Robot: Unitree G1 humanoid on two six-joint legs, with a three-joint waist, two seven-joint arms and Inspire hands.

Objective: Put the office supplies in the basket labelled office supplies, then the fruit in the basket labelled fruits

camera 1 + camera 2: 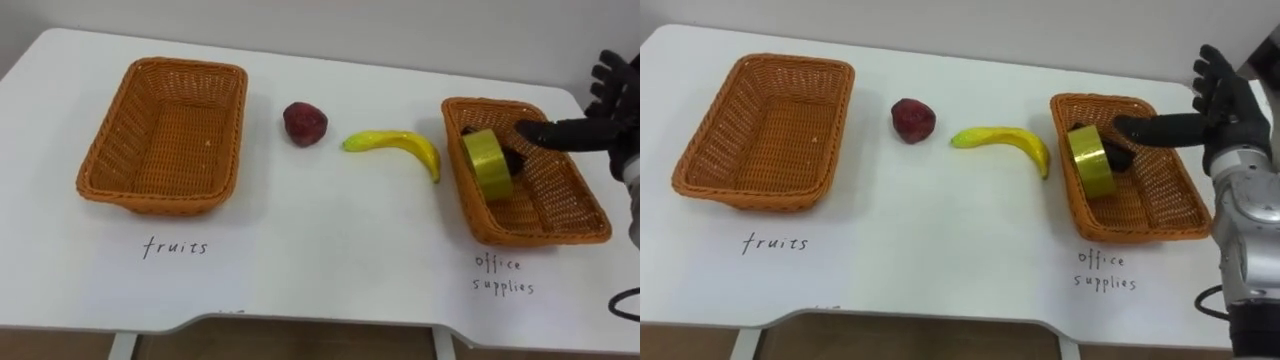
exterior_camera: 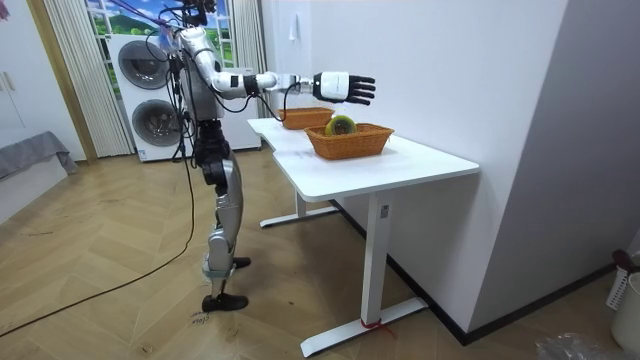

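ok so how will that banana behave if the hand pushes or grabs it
The banana lies flat on its curved side on the table, so a push would probably make it slide or pivot rather than roll. It holds its arc, so likely stiff. Its glossy skin may be slippery in a grasp.

Banana (image 1: 395, 146), red fruit (image 1: 304, 123) on table (image 1: 300, 255); tape roll (image 1: 486, 163) (upright) in right basket (image 1: 545, 238).
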